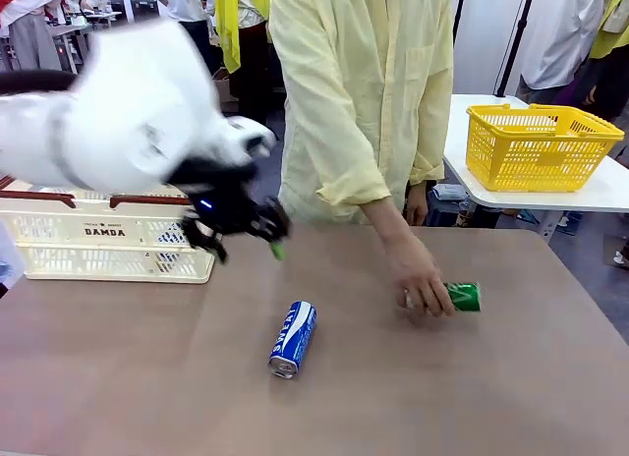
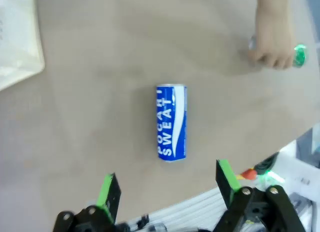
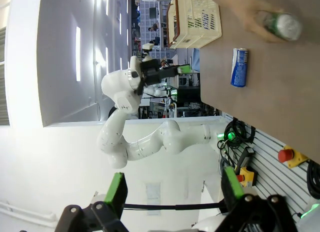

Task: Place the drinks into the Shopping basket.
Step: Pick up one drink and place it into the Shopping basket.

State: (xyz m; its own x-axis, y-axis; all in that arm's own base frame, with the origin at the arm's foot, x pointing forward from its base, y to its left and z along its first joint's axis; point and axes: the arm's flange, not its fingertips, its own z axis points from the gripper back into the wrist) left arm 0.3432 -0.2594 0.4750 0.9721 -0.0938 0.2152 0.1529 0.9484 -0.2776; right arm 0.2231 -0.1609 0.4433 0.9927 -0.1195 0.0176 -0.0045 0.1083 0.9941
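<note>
A blue can [image 1: 293,338] with white lettering lies on its side mid-table. In the left wrist view the blue can [image 2: 171,122] lies beyond my left gripper [image 2: 167,184], which is open and apart from it. From the front, my left gripper [image 1: 246,240] hangs above the table beside the Shopping basket [image 1: 108,245], a cream crate marked "DAMDA". A person's hand [image 1: 421,282] rests on a green can [image 1: 464,296] lying at the right. My right gripper [image 3: 174,187] is open and holds nothing, well off the table; its view shows the blue can [image 3: 240,67] and the basket [image 3: 196,23] far away.
A yellow mesh basket [image 1: 541,146] stands on a white side table at the back right. The person in a pale yellow shirt [image 1: 364,92] stands at the far edge. Bare brown tabletop [image 1: 147,377] lies in front of the crate.
</note>
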